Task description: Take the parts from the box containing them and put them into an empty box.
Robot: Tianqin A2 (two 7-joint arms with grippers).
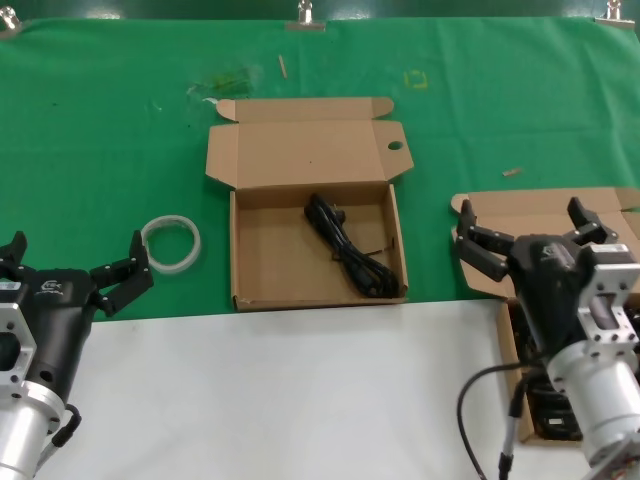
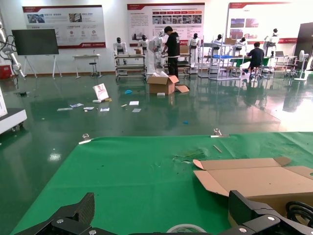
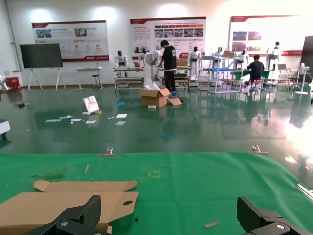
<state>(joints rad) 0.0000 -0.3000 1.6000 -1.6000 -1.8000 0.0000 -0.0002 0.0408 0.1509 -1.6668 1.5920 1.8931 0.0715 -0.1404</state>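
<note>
The box with the round-holed lid [image 1: 310, 150] lies open at the middle of the green cloth, with one black cable bundle [image 1: 350, 255] inside it. Its lid also shows in the left wrist view [image 2: 254, 178] and the right wrist view [image 3: 63, 203]. The box containing the parts [image 1: 545, 215] sits at the right, mostly hidden by my right arm; dark cables [image 1: 548, 405] show inside it beside the arm. My right gripper [image 1: 530, 235] hovers open over that box, holding nothing. My left gripper [image 1: 72, 262] is open at the left edge, near the cloth's front edge.
A white translucent ring [image 1: 172, 243] lies on the cloth between my left gripper and the middle box. Small scraps [image 1: 512, 171] dot the green cloth. A white table surface [image 1: 300, 390] runs along the front.
</note>
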